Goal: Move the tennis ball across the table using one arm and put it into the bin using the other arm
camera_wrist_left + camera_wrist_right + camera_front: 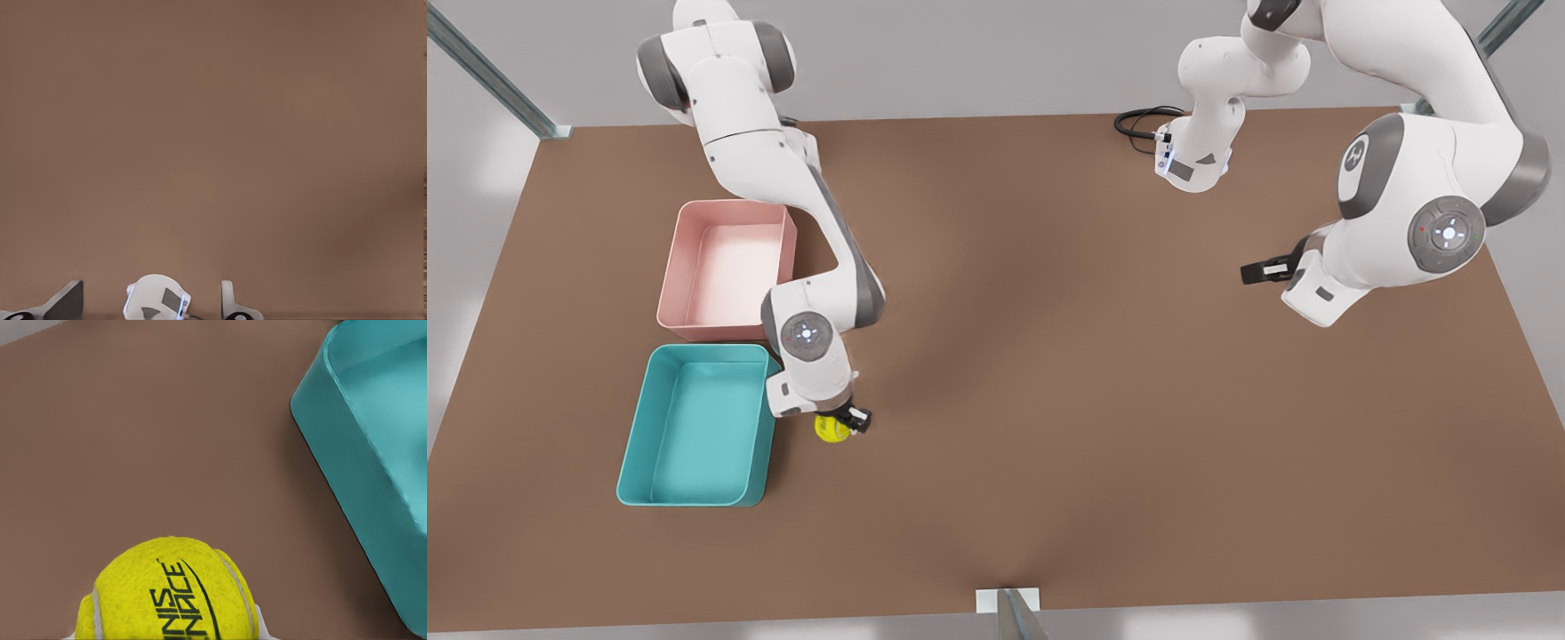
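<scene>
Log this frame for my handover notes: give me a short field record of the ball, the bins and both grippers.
tennis ball: on the table, beside the teal bin, not in it
teal bin: nothing visible inside, near the front view's left
pink bin: behind the teal one, nothing visible inside
right gripper: at the ball, a finger on either side
left gripper: over bare table at the front view's right, away from the ball, waiting
stage: ball has reached the bin side; drop-in not yet done
</scene>
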